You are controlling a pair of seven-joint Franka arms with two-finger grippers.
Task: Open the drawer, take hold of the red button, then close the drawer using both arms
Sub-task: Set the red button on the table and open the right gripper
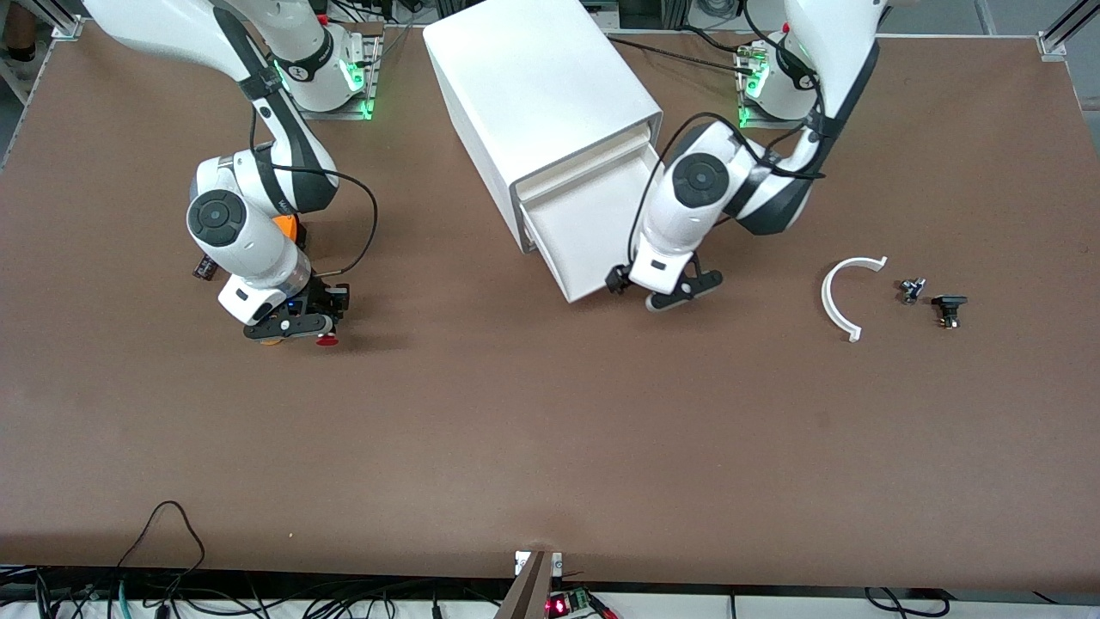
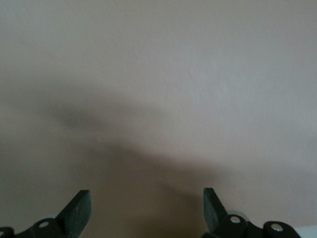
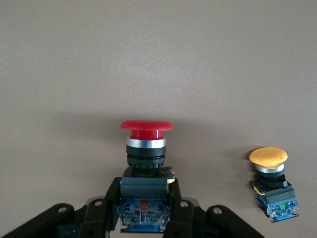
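Even overhead light; soft shadows under both arms on the bench (image 1: 550, 430). Left wrist view dim, blurred, broad shadow. Right wrist view sharp, no glare

drawer (image 1: 593, 228) front: left tool (image 1: 662, 291) close against it | orange-capped button (image 3: 271, 182) beside right tool (image 3: 143, 210)

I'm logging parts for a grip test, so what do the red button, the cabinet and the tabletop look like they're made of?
The red button, held by the right gripper: glossy red cap, likely plastic; a shiny silvery ring, probably metal; a black collar over a grey-blue block and a see-through blue base. The cabinet: smooth white walls, likely plastic. The table: flat matte brown surface, material unclear. The left gripper is open at the drawer.
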